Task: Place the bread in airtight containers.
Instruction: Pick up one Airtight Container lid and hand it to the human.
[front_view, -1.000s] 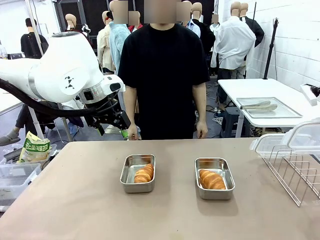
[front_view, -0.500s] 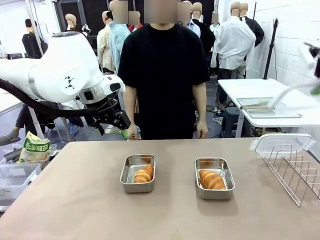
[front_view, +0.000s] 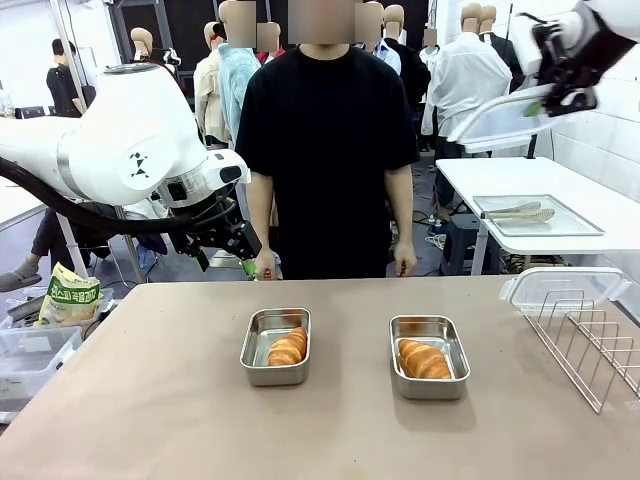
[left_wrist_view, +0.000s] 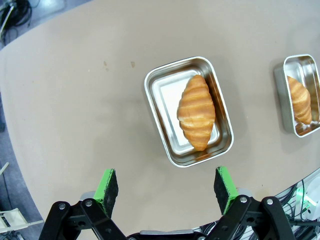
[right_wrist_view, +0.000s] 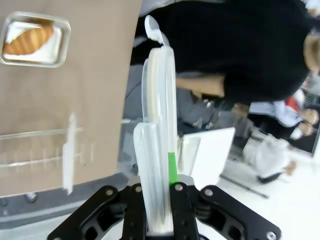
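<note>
Two steel containers sit open mid-table, the left one (front_view: 257, 348) and the right one (front_view: 447, 350), each holding a golden croissant (front_view: 288, 347) (front_view: 424, 359). My left gripper (front_view: 246, 264) hangs open over the table's far left edge. Its wrist view looks down on the left container (left_wrist_view: 159, 100) and its croissant (left_wrist_view: 196, 111), well ahead of the green pads (left_wrist_view: 107, 184); the other container (left_wrist_view: 311, 64) lies at the right edge. High at the top right, my right gripper (front_view: 553, 103) is shut on a clear lid (front_view: 497, 125). That lid (right_wrist_view: 161, 105) stands edge-on in the right wrist view, a container (right_wrist_view: 56, 47) far below.
A person (front_view: 325, 150) stands at the far edge, hands down. A wire rack (front_view: 590, 345) at the table's right end carries a second clear lid (front_view: 560, 288). Behind it a white table bears a flat tray (front_view: 578, 222) with tongs. A bag (front_view: 68, 298) and bin (front_view: 30, 355) sit left.
My right gripper has risen from the wire rack to high at the top right, carrying one clear lid. The left arm, containers and croissants have not moved.
</note>
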